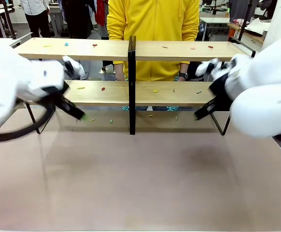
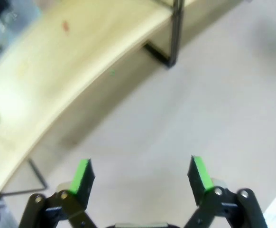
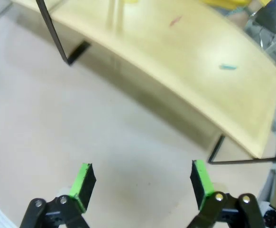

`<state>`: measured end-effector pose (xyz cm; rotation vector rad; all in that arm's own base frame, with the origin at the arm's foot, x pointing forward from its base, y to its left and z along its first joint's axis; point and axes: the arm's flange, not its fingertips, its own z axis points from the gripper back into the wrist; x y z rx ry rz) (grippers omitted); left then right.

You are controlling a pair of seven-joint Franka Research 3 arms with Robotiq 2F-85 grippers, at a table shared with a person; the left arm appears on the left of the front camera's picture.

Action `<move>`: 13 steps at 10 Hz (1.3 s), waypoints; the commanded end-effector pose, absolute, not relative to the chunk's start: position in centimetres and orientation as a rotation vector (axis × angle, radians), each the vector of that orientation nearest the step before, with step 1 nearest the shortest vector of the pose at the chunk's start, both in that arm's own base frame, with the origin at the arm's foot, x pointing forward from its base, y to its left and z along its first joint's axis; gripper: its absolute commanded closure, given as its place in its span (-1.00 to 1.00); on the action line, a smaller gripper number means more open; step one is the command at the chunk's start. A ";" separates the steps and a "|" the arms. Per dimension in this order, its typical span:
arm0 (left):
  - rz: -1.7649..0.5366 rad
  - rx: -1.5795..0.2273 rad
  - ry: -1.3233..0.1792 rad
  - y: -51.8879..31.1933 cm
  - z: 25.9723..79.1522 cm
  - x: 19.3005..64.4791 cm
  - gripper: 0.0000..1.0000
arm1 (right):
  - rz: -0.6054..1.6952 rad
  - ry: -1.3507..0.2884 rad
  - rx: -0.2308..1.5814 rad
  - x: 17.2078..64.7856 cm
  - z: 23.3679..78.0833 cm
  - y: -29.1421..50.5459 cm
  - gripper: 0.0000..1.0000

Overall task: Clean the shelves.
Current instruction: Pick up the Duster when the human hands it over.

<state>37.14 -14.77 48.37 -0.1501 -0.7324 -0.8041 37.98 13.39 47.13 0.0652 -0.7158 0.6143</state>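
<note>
The shelves point(image 1: 106, 93) stand across the far half of the table, two tiers of light-wood boards in a black frame with a central upright point(image 1: 132, 82). Small coloured scraps point(image 1: 103, 89) lie scattered on the boards and on the table under them. My left gripper point(image 1: 81, 116) moves fast in front of the lower left board. It is open and holds nothing in the left wrist view point(image 2: 142, 175), where a board point(image 2: 57, 71) lies ahead. My right gripper point(image 1: 199, 116) mirrors it at the lower right board, open and holding nothing point(image 3: 142, 179), facing a board point(image 3: 185, 61).
A person in a yellow top point(image 1: 152, 29) stands right behind the shelves, a hand point(image 1: 179, 78) near the lower board. The brown tabletop point(image 1: 140, 179) stretches in front of the shelves. Black frame feet point(image 1: 39, 126) rest on the table near each gripper.
</note>
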 end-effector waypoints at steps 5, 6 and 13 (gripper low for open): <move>-0.743 -0.400 -1.146 1.6 52.6 20.5 -1.00 | 0.738 -0.945 0.210 25.5 56.5 5.0 -1.00; -0.682 -0.419 -1.180 2.2 52.3 21.3 -1.00 | 0.740 -0.946 0.218 25.4 56.8 5.3 -1.00; -0.548 -0.422 -1.119 2.9 51.3 22.7 -1.00 | 0.609 -0.953 0.273 26.3 56.5 5.7 -1.00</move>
